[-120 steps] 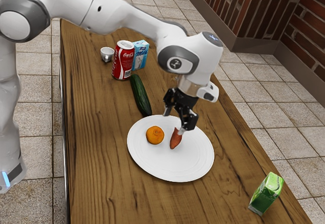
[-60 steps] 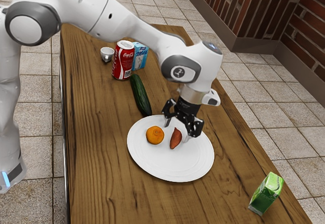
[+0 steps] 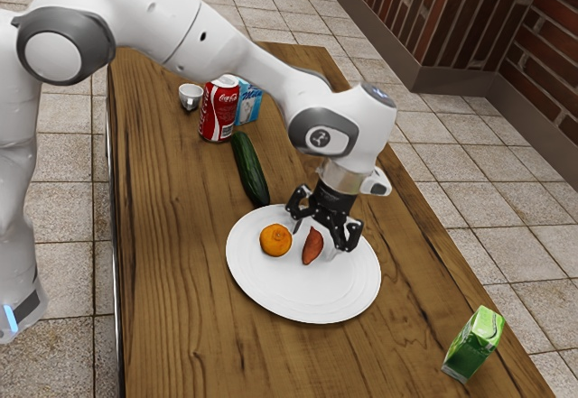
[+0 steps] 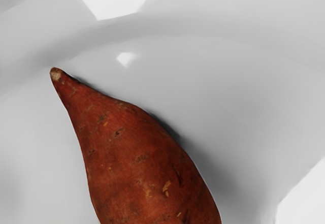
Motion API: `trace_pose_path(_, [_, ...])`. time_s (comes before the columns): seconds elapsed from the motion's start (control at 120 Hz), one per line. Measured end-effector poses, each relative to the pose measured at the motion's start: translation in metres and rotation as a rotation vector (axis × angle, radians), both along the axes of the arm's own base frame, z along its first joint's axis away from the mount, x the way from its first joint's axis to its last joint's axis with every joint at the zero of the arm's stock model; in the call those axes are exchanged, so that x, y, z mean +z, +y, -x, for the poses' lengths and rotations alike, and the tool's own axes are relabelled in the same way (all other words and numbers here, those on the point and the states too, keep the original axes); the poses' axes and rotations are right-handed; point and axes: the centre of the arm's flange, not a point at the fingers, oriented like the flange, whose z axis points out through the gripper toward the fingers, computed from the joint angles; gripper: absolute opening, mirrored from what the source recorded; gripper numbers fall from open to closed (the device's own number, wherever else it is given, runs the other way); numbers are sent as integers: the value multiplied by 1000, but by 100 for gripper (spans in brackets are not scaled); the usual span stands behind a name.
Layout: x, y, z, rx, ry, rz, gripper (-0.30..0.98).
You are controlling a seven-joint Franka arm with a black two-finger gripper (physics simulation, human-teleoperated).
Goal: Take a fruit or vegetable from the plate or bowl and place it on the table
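Step, as judged: a grasp on the reddish-brown, tapered sweet potato (image 3: 312,249) is being set up; pick not yet made. Next, likely: slight descent being called for, then closing across its sides, then lifting clear of the round, glossy white plate (image 3: 296,300) and setting down on the brown wooden table (image 3: 181,290).

Exterior view, left to right:
- Long dark green cucumber (image 3: 250,168), left of centre in the frame, is being left alone on the table.
- Round orange fruit (image 3: 275,240) is being carried by the plate, just beside the target.
- Sweet potato, centre of frame, is being supported by the plate, between and under the fingertips of the black two-finger gripper (image 3: 315,241). Fingers are being held wide, nothing being gripped.

Wrist view: its tapered end is being shown close under the hand.
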Motion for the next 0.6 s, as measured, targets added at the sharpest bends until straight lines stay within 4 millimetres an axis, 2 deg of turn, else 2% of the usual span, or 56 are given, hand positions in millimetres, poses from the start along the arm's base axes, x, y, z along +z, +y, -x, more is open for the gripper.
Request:
trace_pose_path(0.158, [-2,0,0,15,5,-3,64])
trace_pose_path(0.425, [-3,0,0,35,9,-10,22])
trace_pose_path(0.6, [2,0,0,38,2,-19,18])
